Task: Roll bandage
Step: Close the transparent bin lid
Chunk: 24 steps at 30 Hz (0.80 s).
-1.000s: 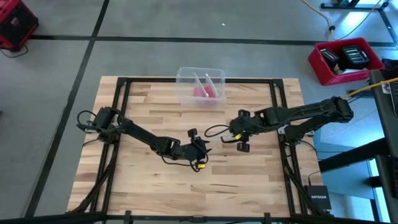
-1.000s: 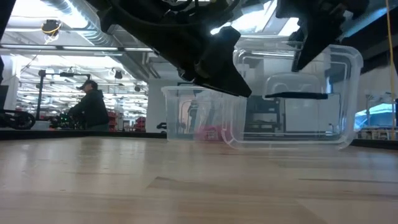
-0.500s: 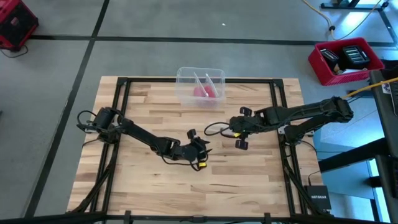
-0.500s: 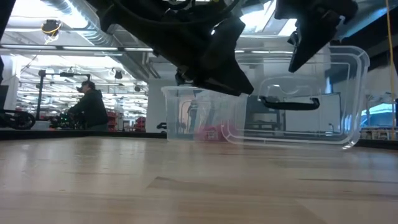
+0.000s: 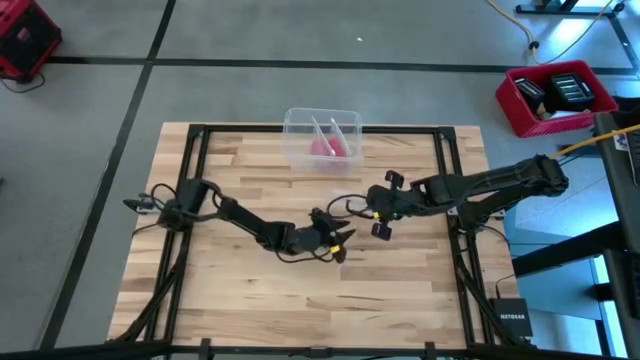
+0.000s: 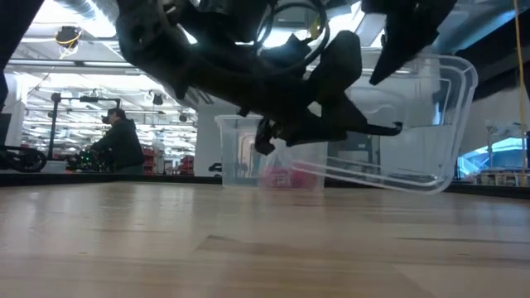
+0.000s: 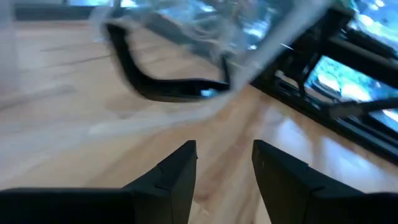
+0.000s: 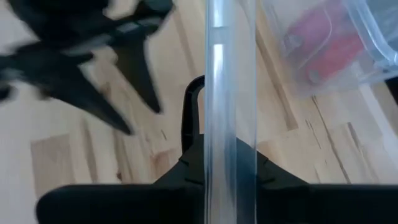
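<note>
Pink bandage [image 5: 322, 147] in clear, thin-walled plastic box [image 5: 296, 123].

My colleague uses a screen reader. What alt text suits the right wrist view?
The right tool grips the edge of a clear plastic lid, which runs straight up the picture. Beyond, a clear box holds a pink bandage; the left tool hovers over the wooden table.
</note>
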Each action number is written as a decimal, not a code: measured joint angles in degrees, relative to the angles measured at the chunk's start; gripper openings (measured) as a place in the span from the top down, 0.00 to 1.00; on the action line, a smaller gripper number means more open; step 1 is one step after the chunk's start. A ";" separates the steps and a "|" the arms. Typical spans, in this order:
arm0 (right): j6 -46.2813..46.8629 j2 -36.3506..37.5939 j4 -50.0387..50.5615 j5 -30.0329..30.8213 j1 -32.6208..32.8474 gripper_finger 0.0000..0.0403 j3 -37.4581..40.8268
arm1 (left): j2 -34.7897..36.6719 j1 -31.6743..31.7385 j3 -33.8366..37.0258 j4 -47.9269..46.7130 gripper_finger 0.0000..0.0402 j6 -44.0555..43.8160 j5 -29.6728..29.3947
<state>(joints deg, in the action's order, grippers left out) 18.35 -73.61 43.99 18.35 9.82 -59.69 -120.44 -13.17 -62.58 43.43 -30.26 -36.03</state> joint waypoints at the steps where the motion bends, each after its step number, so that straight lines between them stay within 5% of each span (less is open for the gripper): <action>1: 0.54 0.07 -0.44 0.65 0.68 0.90 -0.05 | -0.03 0.43 0.02 0.01 0.63 -0.97 -0.34; 24: 2.43 0.07 -3.81 6.56 4.58 0.90 -0.67 | -0.15 1.90 0.15 7.87 0.63 -5.12 -0.64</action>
<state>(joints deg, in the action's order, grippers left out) 20.78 -73.54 40.18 24.91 14.39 -60.36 -120.60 -11.27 -62.43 51.30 -35.38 -36.68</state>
